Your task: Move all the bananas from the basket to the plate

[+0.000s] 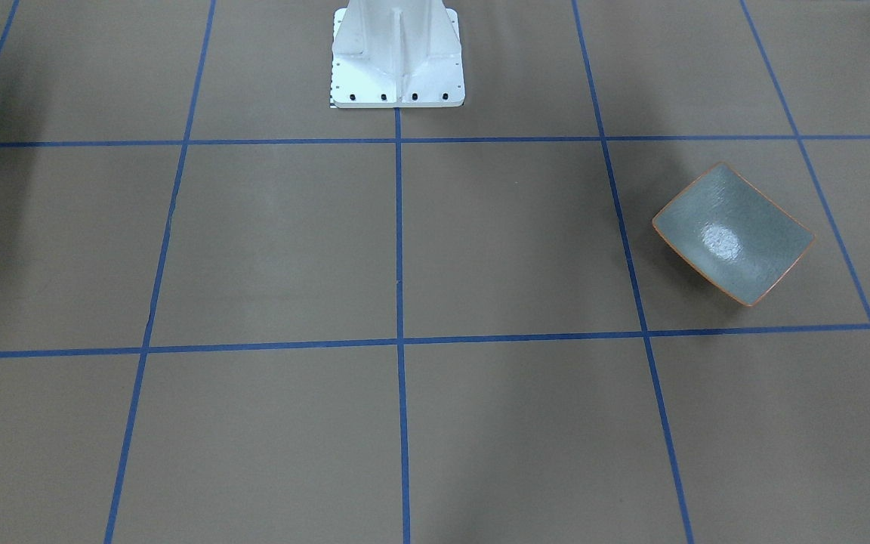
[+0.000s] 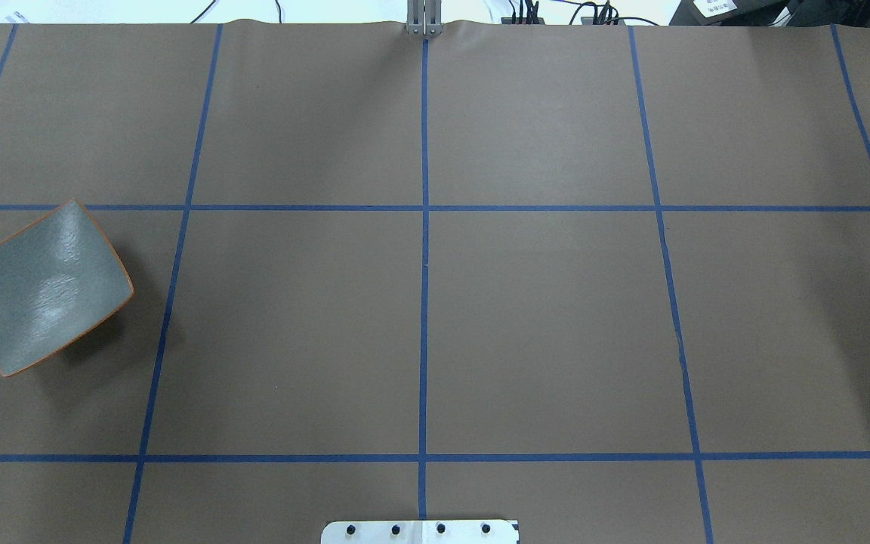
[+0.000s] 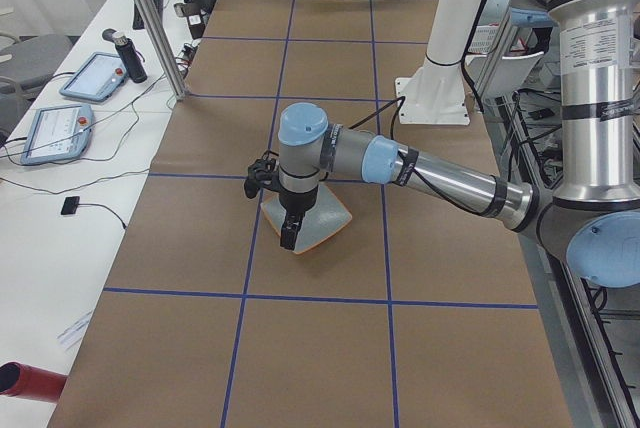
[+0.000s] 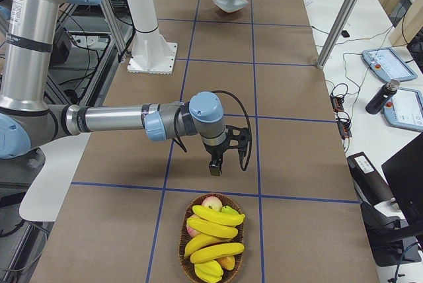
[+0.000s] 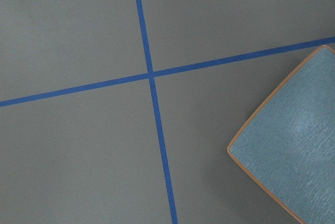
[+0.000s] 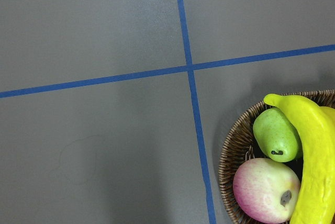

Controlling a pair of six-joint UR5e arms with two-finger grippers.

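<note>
Bananas (image 4: 211, 229) in the near basket (image 4: 182, 250) are judged light, slippery, best gripped mid-body. Left gripper (image 3: 290, 239) and right gripper (image 4: 227, 164) are both open.

This is a robotics lab. The long bench (image 2: 541, 317) is covered in brown paper and ruled into squares with blue tape (image 2: 424, 302). A white pedestal (image 1: 397, 53) is bolted onto it. Two silver-and-blue industrial arms, the left arm (image 3: 450, 178) and the right arm (image 4: 112, 119), reach out over the paper. Aluminium posts (image 3: 150, 18) stand along the bench edge. On a white side table (image 3: 40, 228) lie touchscreen control pads (image 3: 88, 76), and loose cables (image 2: 527, 11) trail at the far end.
</note>
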